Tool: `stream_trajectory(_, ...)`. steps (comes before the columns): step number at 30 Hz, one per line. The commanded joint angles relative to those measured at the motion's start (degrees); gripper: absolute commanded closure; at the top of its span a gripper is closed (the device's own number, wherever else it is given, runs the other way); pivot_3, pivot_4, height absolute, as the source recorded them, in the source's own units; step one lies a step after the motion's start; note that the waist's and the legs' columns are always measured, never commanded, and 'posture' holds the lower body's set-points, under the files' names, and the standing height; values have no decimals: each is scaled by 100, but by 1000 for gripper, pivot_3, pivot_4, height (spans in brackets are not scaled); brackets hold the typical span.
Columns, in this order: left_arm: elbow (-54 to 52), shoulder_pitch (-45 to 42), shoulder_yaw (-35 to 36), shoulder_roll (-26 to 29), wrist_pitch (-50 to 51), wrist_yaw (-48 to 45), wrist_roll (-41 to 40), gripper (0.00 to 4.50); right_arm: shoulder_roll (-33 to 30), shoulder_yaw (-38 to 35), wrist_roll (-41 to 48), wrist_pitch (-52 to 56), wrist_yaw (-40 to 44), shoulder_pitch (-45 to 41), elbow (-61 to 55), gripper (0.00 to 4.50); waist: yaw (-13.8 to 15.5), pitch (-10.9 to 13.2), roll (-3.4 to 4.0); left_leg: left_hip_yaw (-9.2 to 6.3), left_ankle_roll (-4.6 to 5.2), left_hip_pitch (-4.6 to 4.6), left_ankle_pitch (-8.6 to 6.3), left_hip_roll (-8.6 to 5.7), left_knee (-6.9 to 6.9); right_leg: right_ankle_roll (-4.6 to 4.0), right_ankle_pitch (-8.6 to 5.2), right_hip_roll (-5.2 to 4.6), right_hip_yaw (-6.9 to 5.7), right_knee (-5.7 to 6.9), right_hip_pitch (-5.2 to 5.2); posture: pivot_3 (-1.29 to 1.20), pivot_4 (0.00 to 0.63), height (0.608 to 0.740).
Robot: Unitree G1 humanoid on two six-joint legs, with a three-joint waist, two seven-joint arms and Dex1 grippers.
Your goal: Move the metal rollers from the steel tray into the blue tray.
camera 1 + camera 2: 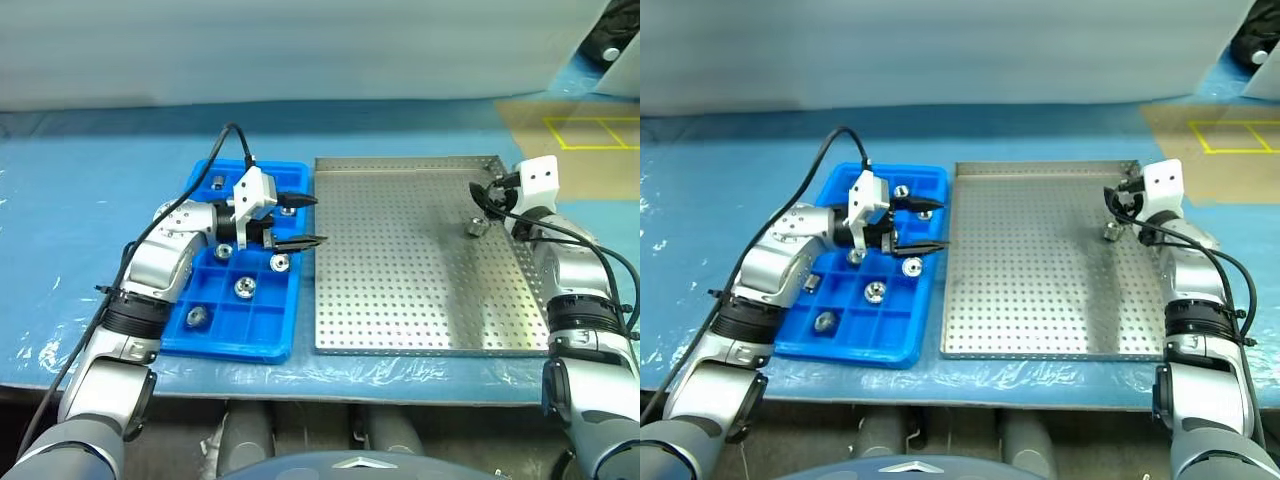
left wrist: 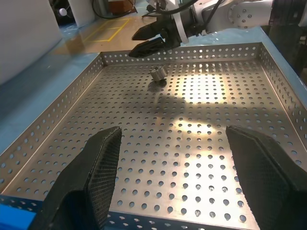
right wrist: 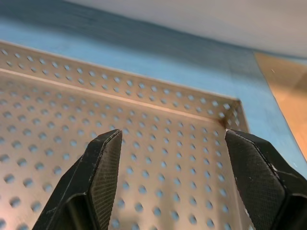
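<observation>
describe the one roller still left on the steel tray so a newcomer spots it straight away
Find the large perforated steel tray right of the blue tray. Near its far right corner, beside the right tool, lies one small shiny metal roller. It sits alone on bare steel; the others lie in blue compartments.

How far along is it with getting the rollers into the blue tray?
Mostly done: several metal rollers already sit in the blue tray. Nothing is in hand; the left pincer and the right pincer are both open and empty. One roller is left on the steel tray, near the right pincer.
</observation>
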Motion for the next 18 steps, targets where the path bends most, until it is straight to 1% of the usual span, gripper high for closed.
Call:
stream_trajectory(1,-2,-76,63,43,-148,-90,18,818,42,-72,64,-128,-25,89,-211,1016,-1,0,0,1,2,1,-1,1,2,-3,2,0,0,0,0,-222,150,740)
stream_trajectory(6,-41,8,104,77,-131,-90,22,818,157,1,88,-68,69,259,-409,1016,40,0,1,3,3,0,-5,5,21,-11,8,-1,-1,8,3,-201,150,740)
stream_trajectory(18,-298,297,157,245,-66,23,2,818,171,148,-74,-234,159,508,319,1016,91,1,5,3,7,-3,-10,5,23,-12,8,-4,-4,2,5,-160,150,740)
